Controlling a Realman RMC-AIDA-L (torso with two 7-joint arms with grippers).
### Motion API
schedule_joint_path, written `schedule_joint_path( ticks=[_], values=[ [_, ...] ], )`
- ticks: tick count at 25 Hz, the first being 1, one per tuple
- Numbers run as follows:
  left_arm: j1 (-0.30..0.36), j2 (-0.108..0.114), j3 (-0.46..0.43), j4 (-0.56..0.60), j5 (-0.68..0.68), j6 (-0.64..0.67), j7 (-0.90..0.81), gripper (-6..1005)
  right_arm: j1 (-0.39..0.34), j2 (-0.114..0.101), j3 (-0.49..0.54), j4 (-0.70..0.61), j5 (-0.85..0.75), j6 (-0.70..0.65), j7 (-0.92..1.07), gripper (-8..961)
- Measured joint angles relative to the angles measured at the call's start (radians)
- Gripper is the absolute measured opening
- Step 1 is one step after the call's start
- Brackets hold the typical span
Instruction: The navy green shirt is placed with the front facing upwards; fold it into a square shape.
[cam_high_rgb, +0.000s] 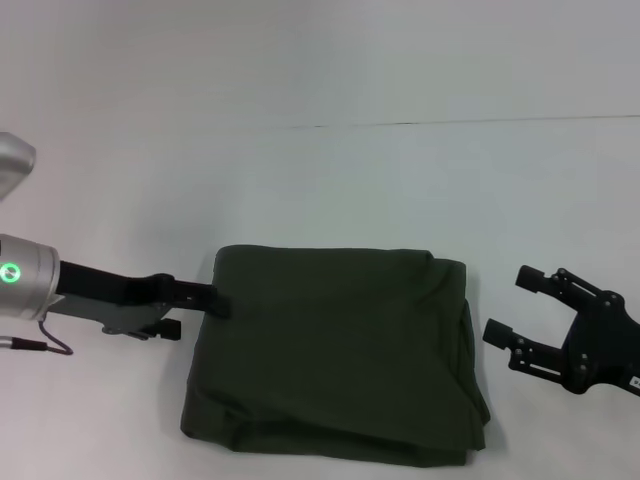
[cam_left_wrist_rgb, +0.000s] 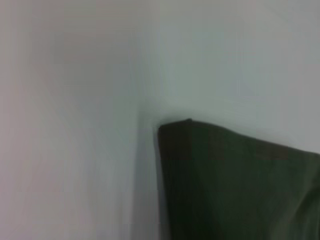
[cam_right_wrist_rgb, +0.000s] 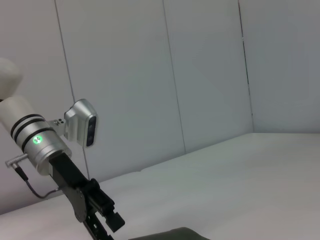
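Note:
The navy green shirt (cam_high_rgb: 335, 350) lies folded into a rough square on the white table, plain side up, with no lettering or collar showing. Its layered edges bulge a little at the right side and along the near edge. My left gripper (cam_high_rgb: 197, 313) sits at the shirt's left edge, open, its upper finger (cam_high_rgb: 216, 297) touching the cloth near the far-left corner. The left wrist view shows that flat shirt corner (cam_left_wrist_rgb: 225, 180) on the table. To the right of the shirt, a short gap away, my right gripper (cam_high_rgb: 503, 303) hovers open and holds nothing.
The white table (cam_high_rgb: 330, 180) stretches behind the shirt to a pale wall. The right wrist view looks across the table at my left arm and its gripper (cam_right_wrist_rgb: 107, 222), with a sliver of the shirt (cam_right_wrist_rgb: 180, 234) beside it.

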Motion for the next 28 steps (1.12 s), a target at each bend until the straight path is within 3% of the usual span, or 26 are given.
schedule_joint_path(
  ticks=[14,23,28],
  values=[
    [-0.022,-0.02,0.008,-0.067,-0.005,-0.045,0.005,837,0.013,-0.001,-0.005,-0.002,-0.003,0.004,-0.001,915],
    [-0.034,-0.048,0.014,-0.067,-0.012,-0.072,0.042,833,0.016,-0.001,0.0,-0.002,0.001,0.006,0.002,915],
    [-0.035,-0.049,0.019,-0.068,-0.012,-0.099,0.044,794,0.019,-0.001,0.0,-0.002,0.004,0.008,0.002,915]
  ],
)
